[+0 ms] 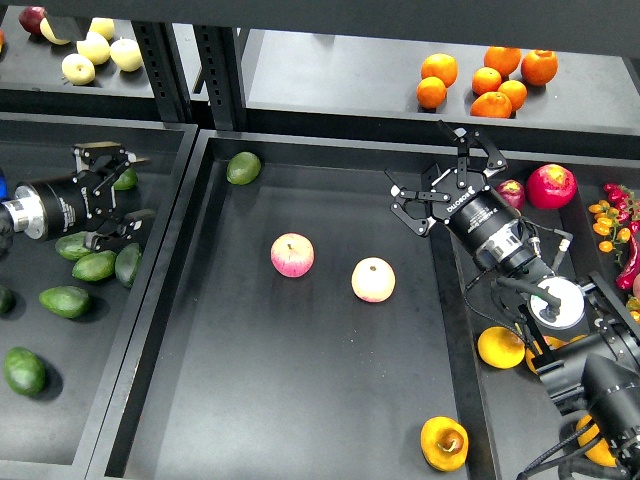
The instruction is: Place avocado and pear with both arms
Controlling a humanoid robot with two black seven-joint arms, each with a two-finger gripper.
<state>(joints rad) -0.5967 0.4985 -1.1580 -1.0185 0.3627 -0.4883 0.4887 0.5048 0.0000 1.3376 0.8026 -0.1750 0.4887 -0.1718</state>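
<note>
The pear (444, 443), orange-yellow with a brown sunken stem end, lies at the front right corner of the middle tray (300, 400). Several dark green avocados (66, 300) lie in the left tray (20, 130). I cannot tell one of them apart as the task's own. My left gripper (125, 192) is open and empty, hovering over the avocados near that tray's right wall. My right gripper (418, 155) is open and empty above the middle tray's far right edge, far from the pear.
A lighter green avocado (243, 167) lies at the middle tray's back. Two pink-and-yellow apples (292, 254) (373, 279) sit mid-tray. Oranges (486, 80) and pale apples (95, 48) are on the back shelf. The right tray holds red fruit (552, 185) and an orange-yellow fruit (500, 347).
</note>
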